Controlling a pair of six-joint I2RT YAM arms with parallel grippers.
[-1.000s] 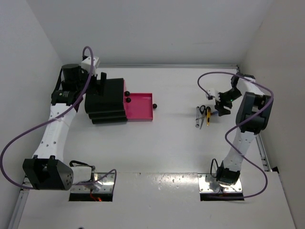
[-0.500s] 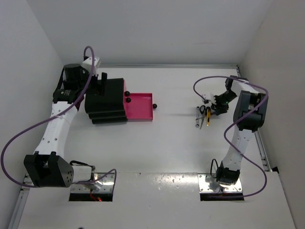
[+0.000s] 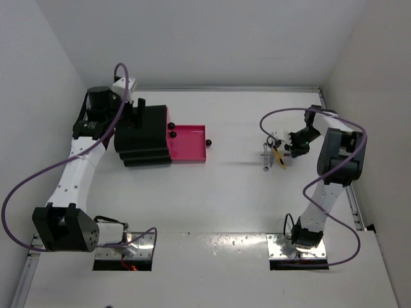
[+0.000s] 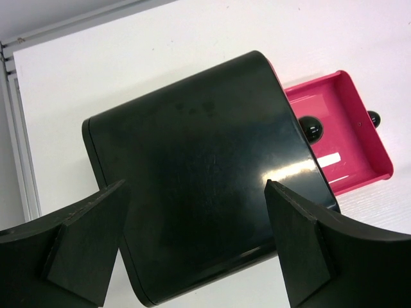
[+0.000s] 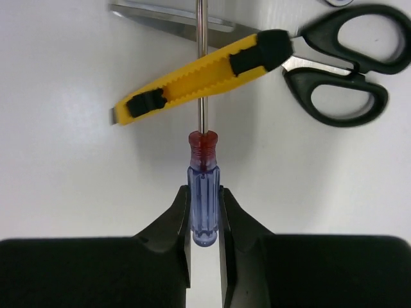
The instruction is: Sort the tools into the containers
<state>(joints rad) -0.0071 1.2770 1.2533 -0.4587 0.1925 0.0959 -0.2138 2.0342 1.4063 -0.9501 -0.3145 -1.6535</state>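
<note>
Gripping the blue-handled screwdriver [image 5: 203, 212] by the butt of its handle, the right gripper [image 5: 204, 192] is clamped tight. The shaft crosses the yellow cutter [image 5: 192, 83], passing under it, beside black-handled scissors [image 5: 334, 70]. All sit on a white table [image 3: 225, 205] boxed by white walls [image 3: 212, 38]. Well apart to the left, one pink drawer [image 3: 187, 144] stands pulled out of the black drawer unit [image 3: 142, 135], the left gripper [image 4: 194, 186] spread wide above the unit. A second ago the right gripper hung off to the tools' right.
</note>
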